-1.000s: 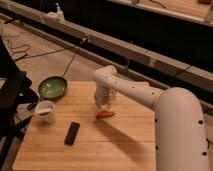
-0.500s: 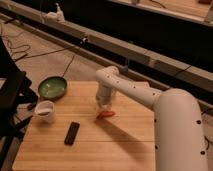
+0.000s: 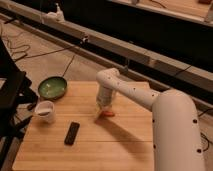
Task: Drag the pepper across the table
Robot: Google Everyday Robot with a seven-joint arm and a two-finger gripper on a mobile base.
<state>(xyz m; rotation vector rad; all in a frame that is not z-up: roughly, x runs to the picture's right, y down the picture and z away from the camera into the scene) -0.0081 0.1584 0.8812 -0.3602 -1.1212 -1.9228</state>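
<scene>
The small orange-red pepper (image 3: pixel 106 114) lies on the light wooden table (image 3: pixel 120 145), near its middle. My gripper (image 3: pixel 101 111) hangs from the white arm and reaches straight down onto the pepper's left end; it covers part of the pepper, so only the right end shows. The arm comes in from the lower right and bends above the table.
A black remote (image 3: pixel 72 133) lies at the front left. A white cup (image 3: pixel 45 111) stands at the left edge. A green bowl (image 3: pixel 52 88) sits at the far left corner. A dark chair or stand is beside the table's left side. Cables run over the floor behind.
The gripper and the pepper have barely moved. The other things have not moved.
</scene>
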